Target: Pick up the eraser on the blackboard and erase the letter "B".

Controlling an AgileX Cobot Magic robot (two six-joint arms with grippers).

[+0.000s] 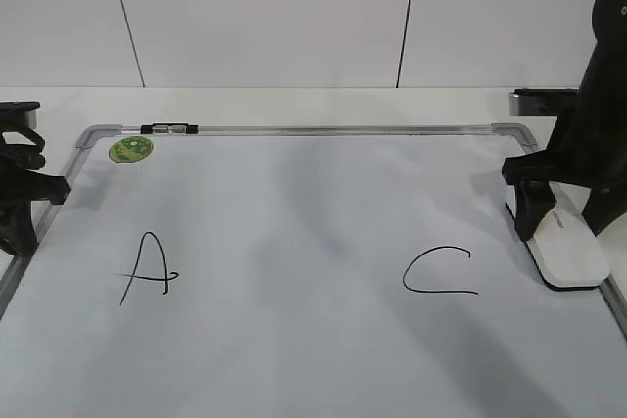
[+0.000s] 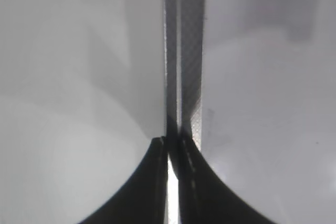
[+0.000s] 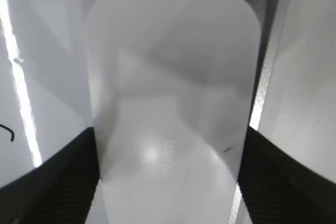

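The blackboard [image 1: 313, 232] is a white dry-erase board with a silver frame, lying flat. It bears a black "A" [image 1: 147, 271] and a black "C" [image 1: 441, 273]. No letter "B" shows; the board between them is plain white. The white eraser [image 1: 570, 254] lies at the board's right edge, and it fills the right wrist view [image 3: 173, 66]. My right gripper [image 1: 561, 222] straddles its far end, with a finger against each long side [image 3: 169, 182]. My left gripper [image 1: 20, 234] is shut and empty over the board's left frame [image 2: 173, 145].
A round green sticker [image 1: 130, 150] sits in the board's far left corner. A small black-and-clear marker [image 1: 168, 129] lies on the top frame rail. The board's frame rail [image 2: 184, 51] runs under the left gripper. White table and wall panels lie beyond the board.
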